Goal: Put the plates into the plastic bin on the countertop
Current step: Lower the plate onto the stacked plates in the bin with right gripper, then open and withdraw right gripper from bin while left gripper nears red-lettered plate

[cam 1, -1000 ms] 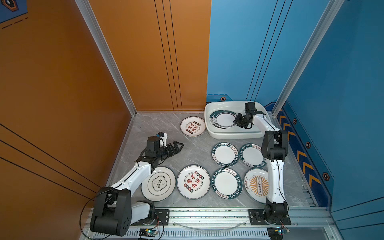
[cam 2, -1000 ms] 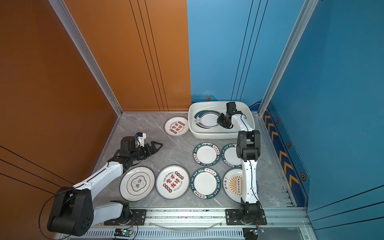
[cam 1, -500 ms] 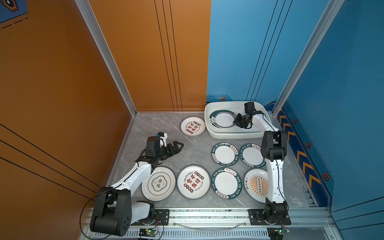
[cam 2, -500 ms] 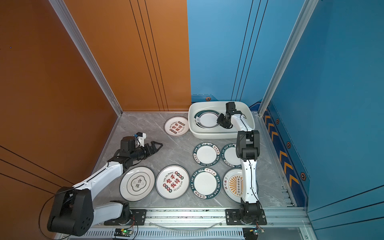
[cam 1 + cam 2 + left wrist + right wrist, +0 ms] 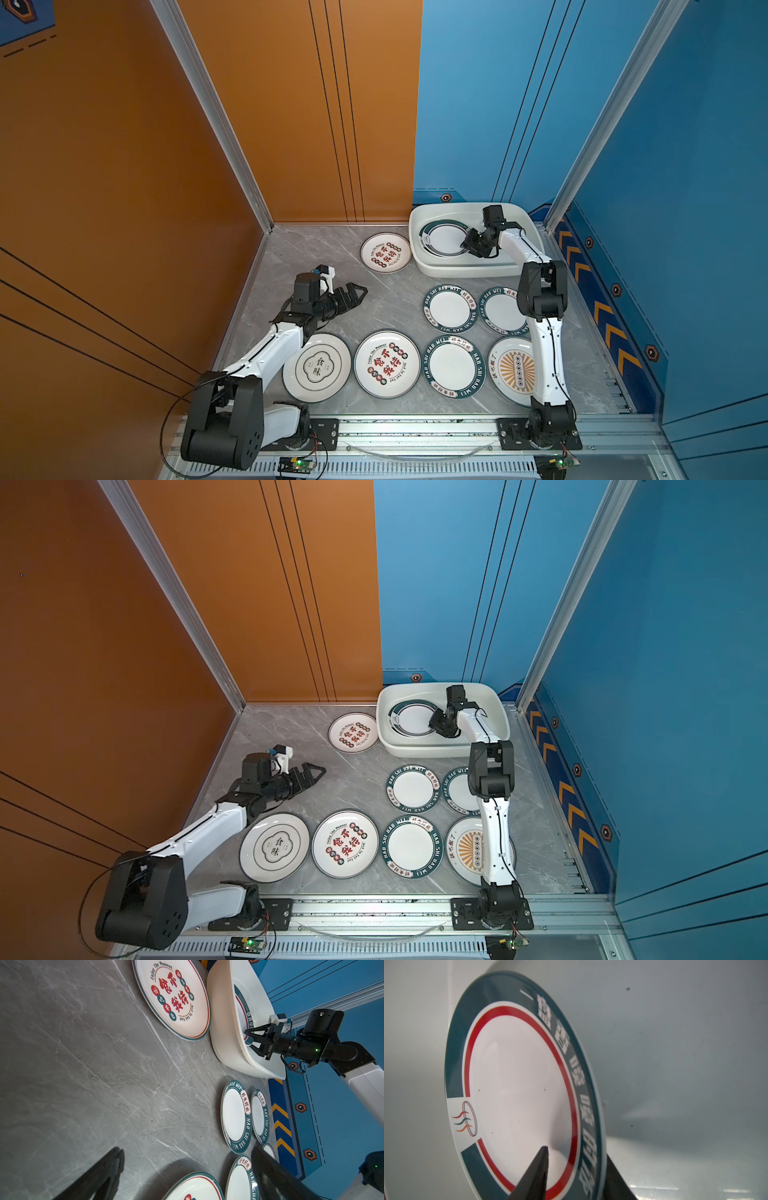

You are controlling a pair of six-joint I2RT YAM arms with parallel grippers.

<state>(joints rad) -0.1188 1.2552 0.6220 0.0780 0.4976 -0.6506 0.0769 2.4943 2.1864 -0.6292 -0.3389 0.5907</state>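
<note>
The white plastic bin [image 5: 469, 272] [image 5: 419, 752] stands at the back right of the grey countertop [image 5: 316, 257]. One teal-rimmed plate [image 5: 440, 239] [image 5: 519, 1076] lies inside it. My right gripper [image 5: 467, 243] [image 5: 576, 1153] reaches into the bin, open, its jaws straddling that plate's rim with a gap showing. My left gripper [image 5: 359, 293] [image 5: 187, 1150] hangs open over bare countertop, holding nothing. Several plates lie flat outside: a red-lettered plate [image 5: 385, 252] beside the bin, two small teal-rimmed plates [image 5: 449, 308], and a front row that includes the sunburst plate [image 5: 513, 370].
Orange wall panels close the left and back, blue ones the back right and right. An aluminium rail [image 5: 415, 428] with both arm bases runs along the front edge. The right arm's white link [image 5: 548, 357] crosses above the sunburst plate and the right small plate.
The right gripper's jaws have parted around the plate's rim inside the bin, and the plate now lies flatter. The left arm has not moved.
</note>
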